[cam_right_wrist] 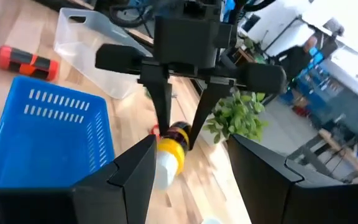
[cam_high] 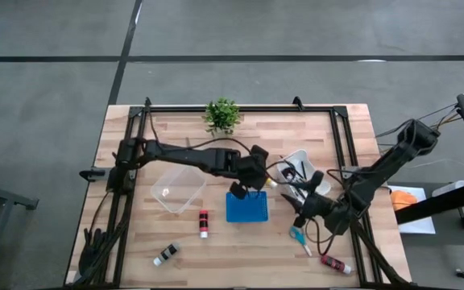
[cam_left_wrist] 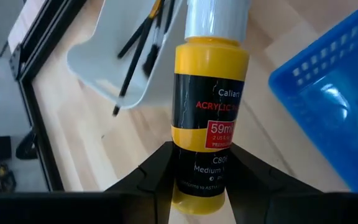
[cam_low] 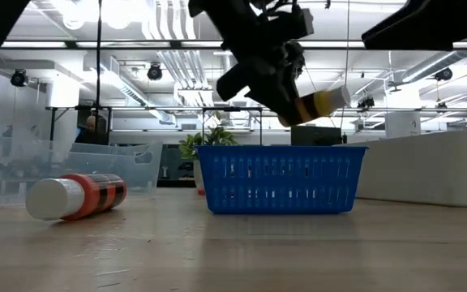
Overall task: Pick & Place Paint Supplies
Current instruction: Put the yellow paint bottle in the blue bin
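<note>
Illumination is even and bright, supplied by ceiling fixtures (cam_low: pixel 128 12) that bloom to white glare in the low view. In that view the left arm (cam_low: pixel 258 49) reads as a backlit silhouette with little surface detail. Shadows on the bench (cam_high: pixel 240 242) are soft and short, lying close under each item in the high view. The high view is slightly soft overall. In the left wrist view the yellow paint bottle (cam_left_wrist: pixel 210 106) is sharp and its label legible; the white tray (cam_left_wrist: pixel 114 56) behind is mildly defocused. The right wrist view shows blur across the room background.
</note>
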